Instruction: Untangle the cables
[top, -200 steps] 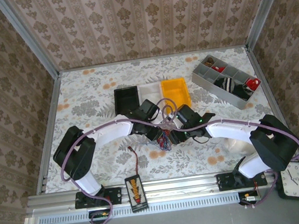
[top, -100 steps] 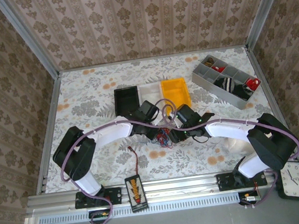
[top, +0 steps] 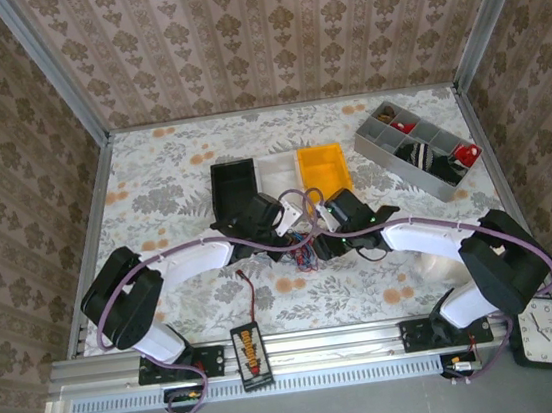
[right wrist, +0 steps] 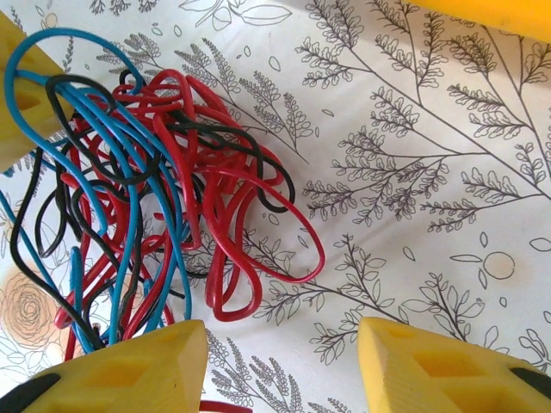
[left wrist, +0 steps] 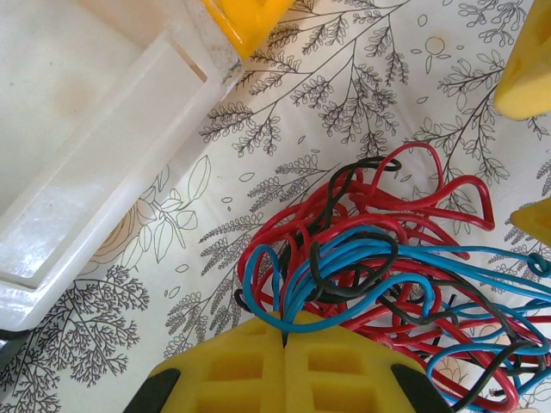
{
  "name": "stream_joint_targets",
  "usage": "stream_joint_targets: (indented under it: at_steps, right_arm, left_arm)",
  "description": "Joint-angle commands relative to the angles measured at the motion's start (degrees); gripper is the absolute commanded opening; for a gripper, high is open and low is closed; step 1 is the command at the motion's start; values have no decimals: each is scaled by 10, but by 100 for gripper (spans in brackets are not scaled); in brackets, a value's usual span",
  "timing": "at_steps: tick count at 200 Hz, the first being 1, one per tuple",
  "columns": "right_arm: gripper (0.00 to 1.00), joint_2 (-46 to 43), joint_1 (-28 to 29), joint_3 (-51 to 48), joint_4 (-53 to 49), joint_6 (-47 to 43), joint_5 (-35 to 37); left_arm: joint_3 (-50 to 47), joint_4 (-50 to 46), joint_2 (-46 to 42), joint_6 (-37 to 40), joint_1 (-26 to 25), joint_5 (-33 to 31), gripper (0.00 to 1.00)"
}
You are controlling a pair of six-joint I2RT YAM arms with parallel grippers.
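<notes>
Three colours in one knot: red, blue, black. The cables lie mid-table, just near of the white bin, between the two grippers.

Left gripper: fingers pressed together, with a blue strand apparently pinched at the seam. Right gripper: fingers apart, nothing between them. One finger touches the edge of the bunch.

Step in hand, as I judge it, is parting one wire from the rest. To do it well:
- left holds firm on the blue alone
- right moves over the outer red loop and closes on a single strand, clear of the crossings
- the two draw apart slowly and low over the table
- risk: the black snags and the whole bunch drags along

Look of the wires — thin, glossy, limp. The red loops are widest and outermost, the blue runs in long arcs, and the black threads through both.
</notes>
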Motion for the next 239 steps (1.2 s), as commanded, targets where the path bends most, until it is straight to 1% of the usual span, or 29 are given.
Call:
stream_joint_targets:
  at_steps: [1, 27, 30, 38, 65, 88, 119, 128, 158, 202, 239]
  right_arm:
    - [50, -26, -14, -7, 16, 9, -43]
    - [51, -35, -17, -12, 10, 2, -74]
    - [51, -51, -17, -12, 8, 2, -78]
    - [51, -59, -17, -13, 6, 0, -88]
    - [50, -70, -7, -10, -8, -13, -115]
    - [47, -62, -1, -10, -10, -15, -150]
    - [46, -42, 0, -10, -10, -23, -196]
    - [45, -17, -1, -8, -9, -22, -202]
    - [43, 17, -5, 4, -6, -23, -215]
    - [48, 27, -17, 11, 12, -21, -182]
    - [51, 31, -28, 16, 32, -18, -186]
  left_arm:
    - [-10, 17, -19, 6, 5, 7, 0]
    - [-15, 23, -20, -13, 16, 8, 0]
    - [-15, 24, -20, -15, 17, 8, 0]
    - [-17, 27, -20, -22, 20, 10, 0]
    - [-22, 35, -18, -34, 28, 13, 0]
    - [-18, 32, -15, -35, 28, 14, 0]
    - [-14, 28, -10, -35, 29, 13, 0]
    - [-12, 28, -8, -35, 30, 13, 0]
    - [-8, 24, -6, -34, 30, 11, 0]
    - [-11, 30, -5, -32, 30, 13, 0]
    - [-14, 33, -2, -35, 30, 10, 0]
